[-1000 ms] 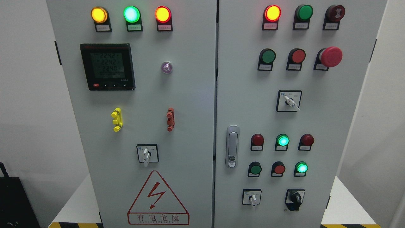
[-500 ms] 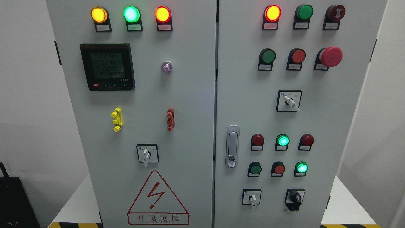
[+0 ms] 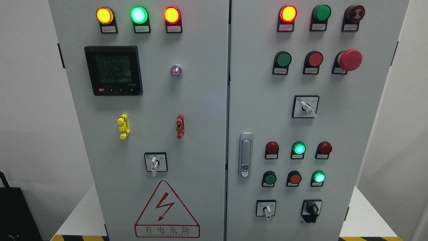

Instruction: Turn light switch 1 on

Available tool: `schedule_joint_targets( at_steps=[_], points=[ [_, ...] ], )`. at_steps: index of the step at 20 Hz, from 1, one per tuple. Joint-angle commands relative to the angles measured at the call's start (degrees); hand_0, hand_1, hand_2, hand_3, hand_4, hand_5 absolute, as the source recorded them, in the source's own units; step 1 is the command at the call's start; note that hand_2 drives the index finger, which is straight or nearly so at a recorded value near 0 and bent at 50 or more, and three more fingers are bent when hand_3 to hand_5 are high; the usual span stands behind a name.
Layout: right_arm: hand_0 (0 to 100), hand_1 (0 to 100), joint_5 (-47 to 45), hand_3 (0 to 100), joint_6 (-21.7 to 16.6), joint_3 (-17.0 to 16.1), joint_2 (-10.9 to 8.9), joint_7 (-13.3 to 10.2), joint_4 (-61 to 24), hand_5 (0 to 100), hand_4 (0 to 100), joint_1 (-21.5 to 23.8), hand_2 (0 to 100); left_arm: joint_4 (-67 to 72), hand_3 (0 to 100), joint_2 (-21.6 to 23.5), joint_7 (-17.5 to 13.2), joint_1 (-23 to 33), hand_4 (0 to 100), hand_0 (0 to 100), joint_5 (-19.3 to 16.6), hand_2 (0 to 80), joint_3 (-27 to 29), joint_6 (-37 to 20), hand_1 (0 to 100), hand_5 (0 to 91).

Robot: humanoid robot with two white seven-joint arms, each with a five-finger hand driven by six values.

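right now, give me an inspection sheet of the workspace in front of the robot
surface: grey cabinet, two doors, both shut
job's things: which switch is light switch 1 cannot be told, labels too small; white-handled selectors at; black knob
clutter: yellow clip, red clip on left door
hands: nothing seen
cables: nothing seen
surroundings: lit lamps along the top, meter, red mushroom button, door handle, warning triangle, pale walls

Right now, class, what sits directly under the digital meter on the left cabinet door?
Under the digital meter sits a yellow clip-like fitting, apart from it, then bare door. Whatever lies behind the meter is covered by the door.
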Motion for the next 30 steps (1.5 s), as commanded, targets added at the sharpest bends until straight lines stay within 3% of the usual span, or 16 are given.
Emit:
schedule_joint_targets(
  at_steps=[1,3,9,12,16,21,30],
  points=[
    [5,0,0.01,0,-0.04,0.0,0.0,0.05,0.0,0,0,0.0,0,-6.23,63,-1.86,3.04,-2.9,75,20,-2.97,46.9,-5.87,0.84,44,64.8],
    [5,0,0.01,0,-0.04,0.0,0.0,-0.04,0.0,0,0,0.0,0,-6.23,63,-3.18,5.42,-4.3,75,18,-3.06,47.4,-6.58,2.85,45,64.6],
    [5,0,0.01,0,-0.04,0.0,0.0,-0.04,0.0,0,0,0.0,0,-7.1,65,-4.85,5.69,-6.94,76,15,-3.32,49.9,-8.07,5.58,47,65.8],
    [5,0,0.0,0,-0.04,0.0,0.0,-0.04,0.0,0,0,0.0,0,-10.0,66,-5.47,5.6,-7.47,76,10,-3.77,50.6,-8.16,11.81,47,67.7],
    [5,0,0.01,0,-0.04,0.0,0.0,-0.04,0.0,0,0,0.0,0,-10.27,67,-5.65,5.95,-9.4,77,8,-4.2,51.2,-8.16,13.5,49,68.6],
    [5,0,0.01,0,-0.04,0.0,0.0,0.05,0.0,0,0,0.0,0,-12.47,70,-5.65,14.65,-9.67,79,7,-5.87,52.7,-8.16,18.06,56,71.2],
    [5,0,0.01,0,-0.04,0.0,0.0,0.05,0.0,0,0,0.0,0,-12.91,74,-6.08,18.52,-10.81,81,3,-5.7,56.6,-8.07,19.21,59,75.3]
  ],
)
